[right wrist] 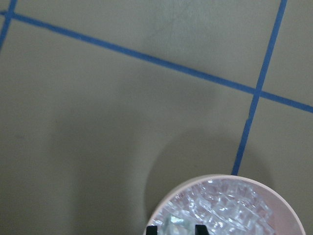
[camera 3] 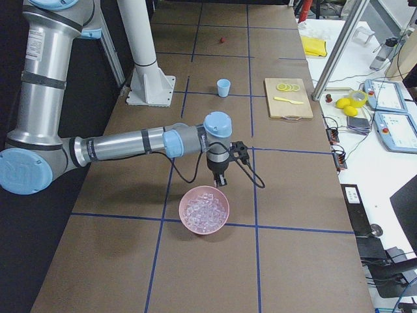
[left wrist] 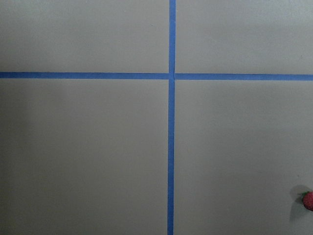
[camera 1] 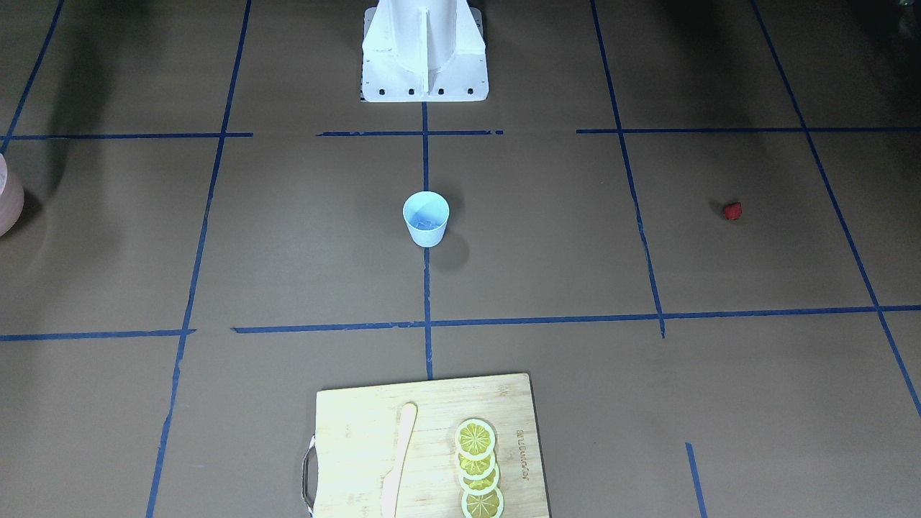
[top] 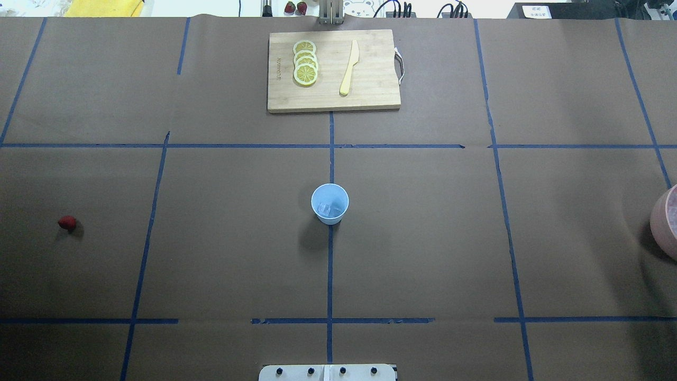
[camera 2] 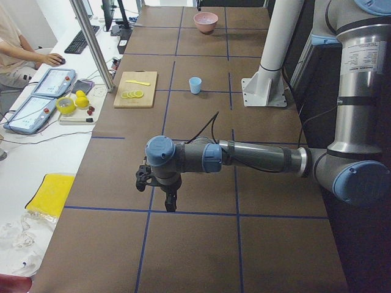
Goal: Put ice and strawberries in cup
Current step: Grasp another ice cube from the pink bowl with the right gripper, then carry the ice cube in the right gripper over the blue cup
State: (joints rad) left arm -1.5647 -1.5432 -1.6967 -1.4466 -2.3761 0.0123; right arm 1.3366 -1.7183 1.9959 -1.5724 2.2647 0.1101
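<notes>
- L arm [camera 2: 256,157]: you had it stretched low and near level over the table [camera 2: 201,250]. The wrist was bent so the left gripper [camera 2: 170,204] pointed straight down, tips well above the paper, by a blue tape line [camera 2: 110,210].
- The strawberry [left wrist: 308,200] vs. that gripper: in the left wrist cam it sat at abt 4 o'clock, at the frame edge and partly cut off. In the overhead view it lay at 9 o'clock from the cup [top: 329,203], well apart.
- Left gripper state: it showed only in the side cam, so I can't tell if the fingers were apart or together.
- R arm [camera 3: 124,147]: similar pose, forearm near level, wrist down. The right gripper [right wrist: 176,229] hung over the pink bowl [camera 3: 204,232], near its rim at abt 1 o'clock in the right side cam.
- The ice [right wrist: 230,205] was heaped in that bowl, directly under the gripper. Some ice also lay inside the cup.
- Right gripper state: tips were apart w/ a moderate gap. The wrist cam showed a cube between them; I can't tell if the pads touched it.
- The cup stood upright at table centre on the middle tape line. In the overhead view the bowl was at 3 o'clock from it, at the edge.
- The cutting board [top: 333,98] w/ lemon slices [top: 305,62] and knife [top: 349,67] was at 12 o'clock.
</notes>
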